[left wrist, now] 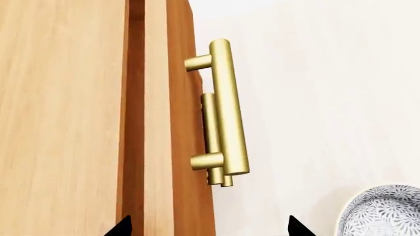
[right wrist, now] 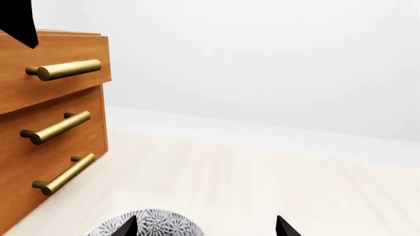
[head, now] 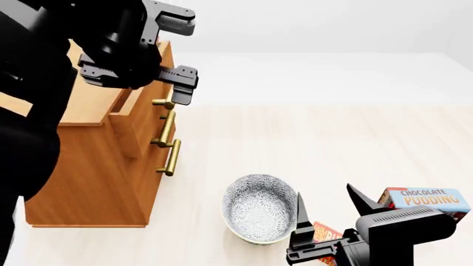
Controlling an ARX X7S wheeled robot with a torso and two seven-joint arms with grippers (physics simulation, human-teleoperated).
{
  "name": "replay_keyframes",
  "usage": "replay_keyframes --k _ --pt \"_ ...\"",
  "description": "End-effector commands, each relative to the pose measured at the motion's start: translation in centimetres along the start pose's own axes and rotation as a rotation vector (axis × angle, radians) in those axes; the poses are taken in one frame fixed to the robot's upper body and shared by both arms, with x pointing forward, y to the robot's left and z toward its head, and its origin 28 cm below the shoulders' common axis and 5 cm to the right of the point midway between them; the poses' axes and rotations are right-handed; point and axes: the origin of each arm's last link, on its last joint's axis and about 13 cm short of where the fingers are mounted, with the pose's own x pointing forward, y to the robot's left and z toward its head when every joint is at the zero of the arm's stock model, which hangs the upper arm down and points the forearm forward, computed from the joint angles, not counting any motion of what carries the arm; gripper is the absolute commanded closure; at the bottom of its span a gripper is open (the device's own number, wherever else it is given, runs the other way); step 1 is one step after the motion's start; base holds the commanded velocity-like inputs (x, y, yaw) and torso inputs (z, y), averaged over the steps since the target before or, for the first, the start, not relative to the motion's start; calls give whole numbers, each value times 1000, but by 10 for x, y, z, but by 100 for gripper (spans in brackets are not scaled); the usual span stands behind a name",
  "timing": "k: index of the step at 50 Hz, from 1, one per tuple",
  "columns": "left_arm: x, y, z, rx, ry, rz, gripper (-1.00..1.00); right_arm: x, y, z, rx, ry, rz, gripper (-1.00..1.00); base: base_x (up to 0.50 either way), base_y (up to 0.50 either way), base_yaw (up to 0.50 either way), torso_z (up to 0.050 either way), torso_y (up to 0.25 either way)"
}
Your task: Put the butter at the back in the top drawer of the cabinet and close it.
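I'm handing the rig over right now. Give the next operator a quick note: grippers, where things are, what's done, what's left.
Left gripper: open, empty, above the top drawer handle.
Right gripper: open, empty, low beside the bowl.
The top drawer stands out slightly from the cabinet.
The butter lies on the floor under the right gripper, by the pudding box.
Done: drawer partly open. Left: open fully, load the butter at the back, close.

Bare simulated room, pale plank floor (head: 333,144), blank white wall (head: 318,27) (no furnishings), wooden cabinet (head: 96,183)
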Motion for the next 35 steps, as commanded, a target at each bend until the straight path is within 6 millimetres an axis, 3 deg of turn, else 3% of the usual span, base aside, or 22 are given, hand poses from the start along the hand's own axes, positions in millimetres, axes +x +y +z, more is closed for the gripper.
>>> replay_keyframes --k 1,35 --pt "9 1 -1 -7 21 8 -100 0 0 0 0 0 1 -100 0 0 0 0 0" --pt "28 4 -10 -35 74 15 -100 -1 0 0 -4 1 4 -100 0 0 0 0 0"
